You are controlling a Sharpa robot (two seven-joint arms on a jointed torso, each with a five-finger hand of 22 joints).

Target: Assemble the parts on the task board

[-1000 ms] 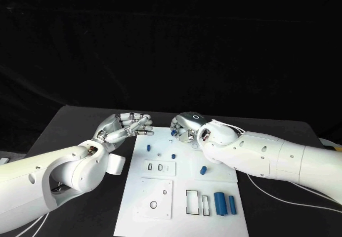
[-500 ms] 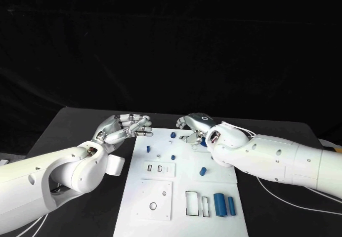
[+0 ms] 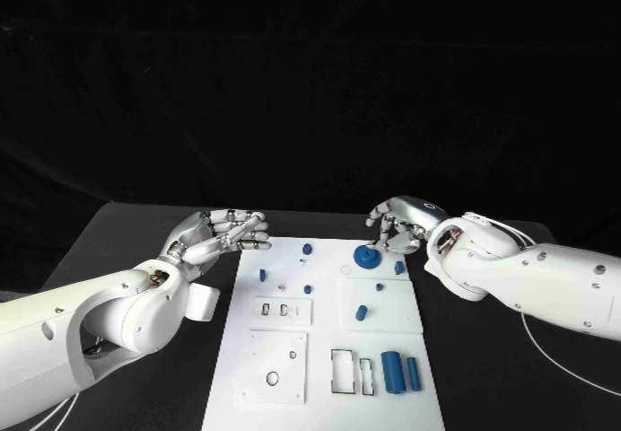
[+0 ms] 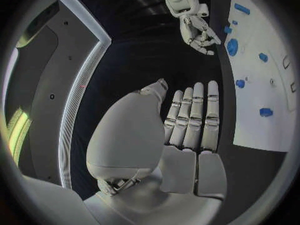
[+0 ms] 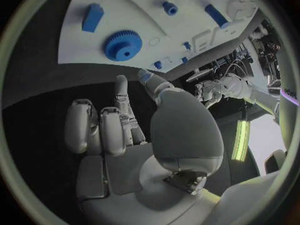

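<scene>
The white task board [image 3: 324, 341] lies in the middle of the black table. A blue gear [image 3: 366, 257] lies flat near its far edge, with a small blue block [image 3: 398, 267] beside it. My right hand [image 3: 401, 224] hovers just beyond the gear and to its right, its fingers loosely curled downward and holding nothing. The right wrist view shows the gear [image 5: 123, 45] and the block [image 5: 92, 17] on the board past the empty fingers [image 5: 119, 125]. My left hand [image 3: 220, 232] hangs at the board's far left corner, fingers straight and empty [image 4: 194, 120].
Small blue pegs [image 3: 308, 249] [image 3: 261, 275] [image 3: 361, 312] are scattered over the board's far half. Two blue cylinders [image 3: 392, 371] lie at the near right beside rectangular recesses [image 3: 347, 368]. A white cable [image 3: 570, 368] runs across the table on the right.
My right hand has drawn back to the right, off the far part of the board. The blue gear now lies uncovered where the hand was. The left hand has barely moved.
</scene>
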